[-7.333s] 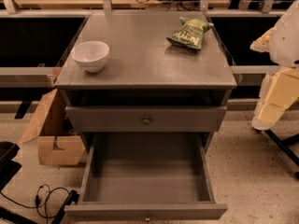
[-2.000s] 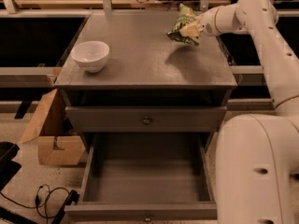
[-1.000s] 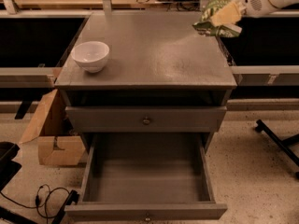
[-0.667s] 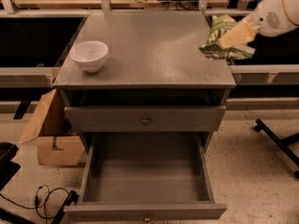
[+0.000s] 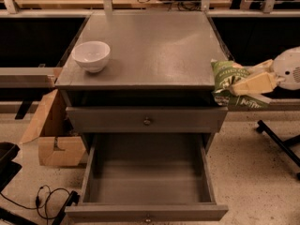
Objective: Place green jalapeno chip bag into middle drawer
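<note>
One claw (image 5: 243, 82) at 3 o'clock, pinched tight on the green jalapeno chip bag (image 5: 224, 77) held beside the counter's (image 5: 154, 41) right front corner, middle drawer (image 5: 146, 213) pulled open at 6 o'clock, white bowl (image 5: 91, 55) at 10 o'clock.

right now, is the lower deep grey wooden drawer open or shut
Open: the deep grey drawer stands pulled out, floor bare. The gripper, up and right of it, clamps the green foil chip bag.
</note>
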Action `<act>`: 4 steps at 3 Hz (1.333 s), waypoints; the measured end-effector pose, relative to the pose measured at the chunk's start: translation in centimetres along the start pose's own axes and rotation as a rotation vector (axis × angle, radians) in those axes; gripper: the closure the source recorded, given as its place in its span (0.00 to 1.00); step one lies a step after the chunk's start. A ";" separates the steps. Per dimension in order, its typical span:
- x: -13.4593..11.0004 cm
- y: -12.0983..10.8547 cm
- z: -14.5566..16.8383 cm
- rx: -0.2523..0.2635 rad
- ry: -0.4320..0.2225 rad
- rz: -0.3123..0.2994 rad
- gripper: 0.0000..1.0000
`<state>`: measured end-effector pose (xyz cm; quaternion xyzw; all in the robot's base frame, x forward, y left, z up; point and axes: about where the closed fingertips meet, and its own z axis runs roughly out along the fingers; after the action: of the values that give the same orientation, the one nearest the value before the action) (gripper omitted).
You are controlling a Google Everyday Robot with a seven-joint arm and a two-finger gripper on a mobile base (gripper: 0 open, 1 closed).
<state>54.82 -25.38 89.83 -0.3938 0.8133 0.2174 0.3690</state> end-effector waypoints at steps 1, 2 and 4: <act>0.5 0.1 -0.9 0.003 -0.020 -0.005 1.00; 0.5 0.3 -0.1 0.006 0.007 -0.013 1.00; 4.4 6.4 6.6 -0.040 0.132 -0.019 1.00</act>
<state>50.64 -19.43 82.67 -0.4222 0.8276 0.2037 0.3088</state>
